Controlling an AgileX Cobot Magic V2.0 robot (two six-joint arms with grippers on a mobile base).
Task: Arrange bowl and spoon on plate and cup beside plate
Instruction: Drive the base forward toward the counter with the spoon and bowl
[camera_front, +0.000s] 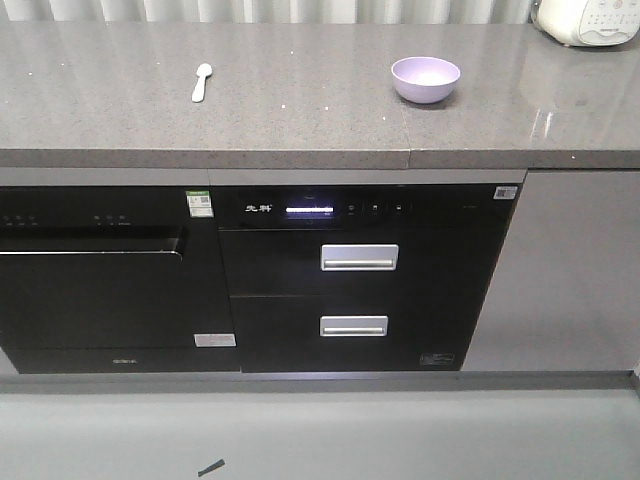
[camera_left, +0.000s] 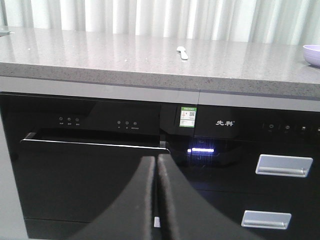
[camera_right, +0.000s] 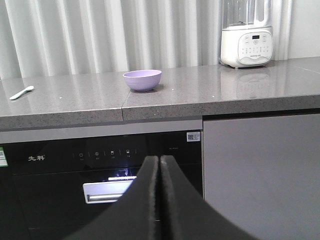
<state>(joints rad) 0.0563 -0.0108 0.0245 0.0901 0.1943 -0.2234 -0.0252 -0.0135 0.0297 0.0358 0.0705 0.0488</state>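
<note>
Sitting on the grey counter (camera_front: 300, 120) in the front view, a smooth, deep lavender bowl (camera_front: 425, 79) is right of middle; a small white spoon (camera_front: 202, 82) lies well apart to its left. Left wrist view: the left gripper (camera_left: 157, 195) has its black fingers pressed together, holding nothing. Right wrist view: the right gripper (camera_right: 159, 195) is likewise closed and empty.

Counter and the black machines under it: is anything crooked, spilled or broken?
The left black appliance door stands ajar, its top edge tipped out from the control panel. A small dark scrap lies on the floor. The purple bowl sits upright and the spoon lies flat on the counter; nothing is spilled.
</note>
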